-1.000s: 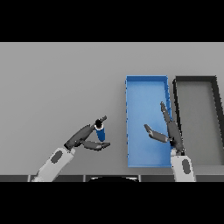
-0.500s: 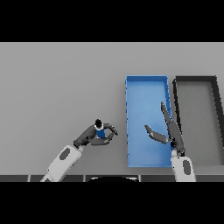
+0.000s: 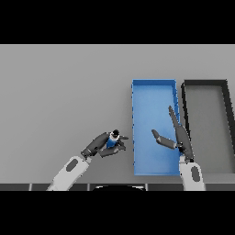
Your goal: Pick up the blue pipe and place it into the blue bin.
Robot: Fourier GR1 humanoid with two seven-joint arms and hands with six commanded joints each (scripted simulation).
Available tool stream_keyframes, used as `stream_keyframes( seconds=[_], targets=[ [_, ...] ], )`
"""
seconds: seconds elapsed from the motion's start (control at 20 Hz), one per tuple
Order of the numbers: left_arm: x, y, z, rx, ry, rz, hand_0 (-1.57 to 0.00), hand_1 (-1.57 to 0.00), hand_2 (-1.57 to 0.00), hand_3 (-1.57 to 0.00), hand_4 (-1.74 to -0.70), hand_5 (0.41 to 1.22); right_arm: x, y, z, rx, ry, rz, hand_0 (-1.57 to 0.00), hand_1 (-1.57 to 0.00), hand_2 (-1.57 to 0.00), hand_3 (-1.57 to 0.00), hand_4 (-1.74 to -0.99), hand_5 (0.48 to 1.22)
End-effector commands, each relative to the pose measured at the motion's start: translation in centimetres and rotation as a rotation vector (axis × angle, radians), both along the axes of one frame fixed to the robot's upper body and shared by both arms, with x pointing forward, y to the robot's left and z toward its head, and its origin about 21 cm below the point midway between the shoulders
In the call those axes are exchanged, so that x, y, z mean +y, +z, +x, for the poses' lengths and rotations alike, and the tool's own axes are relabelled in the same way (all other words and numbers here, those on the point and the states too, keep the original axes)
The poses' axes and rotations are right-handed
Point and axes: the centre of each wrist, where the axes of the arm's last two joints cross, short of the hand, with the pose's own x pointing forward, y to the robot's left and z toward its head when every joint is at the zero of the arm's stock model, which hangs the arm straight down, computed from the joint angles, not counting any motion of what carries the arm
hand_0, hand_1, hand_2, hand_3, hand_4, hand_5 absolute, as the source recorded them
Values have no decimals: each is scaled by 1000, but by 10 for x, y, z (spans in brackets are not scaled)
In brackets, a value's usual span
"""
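Observation:
The blue pipe (image 3: 111, 141) is a short blue tube with a dark end, held over the grey table just left of the blue bin (image 3: 153, 92). My left hand (image 3: 98, 145) has its fingers and thumb curled round the pipe. My right hand (image 3: 176, 137) is open over the blue bin, fingers straight and thumb spread, holding nothing.
A dark grey bin (image 3: 205, 84) stands right of the blue bin, side by side with it. The grey table (image 3: 64, 92) stretches to the left and back.
My left hand has moved right with the pipe toward the blue bin and closed tighter round it. The right hand has stayed in place.

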Motion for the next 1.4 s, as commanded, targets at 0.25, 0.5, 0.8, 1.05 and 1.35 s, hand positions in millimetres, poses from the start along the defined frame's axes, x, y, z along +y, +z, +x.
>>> stream_keyframes(
  seconds=[0.25,0.5,0.8,1.05,1.35],
  targets=[
    [-19,30,2,-115,-20,-154,-1539,-1545,-1549,-1544,-1480,1211,-5,-2,0,0,-13,-26,1,1,1,1,-1144,551],
    [-28,57,7,-153,-55,-130,-1560,-1562,-1564,-1562,-1473,1218,-6,-6,-4,4,-7,-29,1,1,1,1,-1128,564],
    [-30,67,10,-129,-87,-111,-1568,-1569,-1569,-1569,-1473,1220,-2,-10,-13,-5,-27,-18,1,1,1,1,-1124,578],
    [-28,65,9,-138,-97,-123,-1570,-1570,-1570,-1570,-1474,1220,6,-22,-43,-9,-136,24,1,1,1,1,-1157,578],
    [-31,67,6,-152,-106,-109,-1571,-1571,-1571,-1571,-1475,1221,7,-1,-46,-176,-59,183,1,-17,-32,1,-1172,579]
  ],
)
